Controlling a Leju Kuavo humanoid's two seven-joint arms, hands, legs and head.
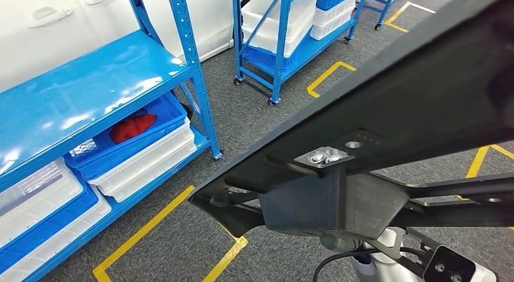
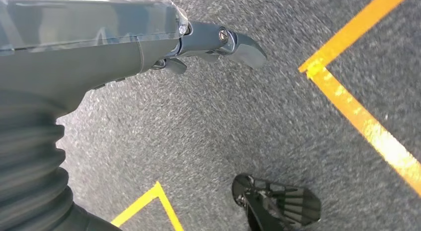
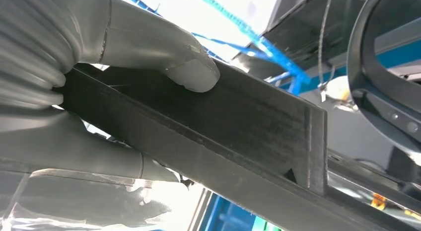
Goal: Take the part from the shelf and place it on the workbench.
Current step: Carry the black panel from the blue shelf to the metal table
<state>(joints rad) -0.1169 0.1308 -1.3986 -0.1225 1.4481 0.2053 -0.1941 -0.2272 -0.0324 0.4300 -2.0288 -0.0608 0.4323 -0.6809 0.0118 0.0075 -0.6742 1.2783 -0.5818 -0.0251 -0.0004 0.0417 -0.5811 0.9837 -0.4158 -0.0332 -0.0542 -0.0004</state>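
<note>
Risk first: the part (image 1: 388, 112), a long black frame-like piece, is carried clear of the shelf and crosses the head view from 7 o'clock up to 2 o'clock, close under the camera. The right hand (image 3: 114, 92) is clamped on one bar of it, thumb (image 3: 196, 72) pressed on the upper face and fingers wrapped beneath. In my judgement the grip sits far toward one end, so the long overhang could lever the bar round in the hand or let it slide out during walking or turning. The free end could also strike a shelf upright (image 1: 197, 70) if the robot turns near the racks. A further concern is that the part blocks much of the forward view, which would hamper finding the surface for set-down; no workbench is visible here.

The left hand (image 2: 218, 44) hangs over the grey carpet (image 2: 208, 131), holding nothing. Its fingers look loosely extended, but most of them are hidden, so I cannot tell whether they are apart or together.

Count:
- Part: one.
- Robot hands: two, one loaded.
- Blue shelf units: two clear, the near shelf (image 1: 79, 94) at 9 o'clock and a wheeled rack (image 1: 291, 45) at 12 o'clock; a third is partly visible at 1 o'clock.
- Red object (image 1: 132, 127) in a blue bin: one.
- Bins on the near shelf: several, not fully countable.
</note>
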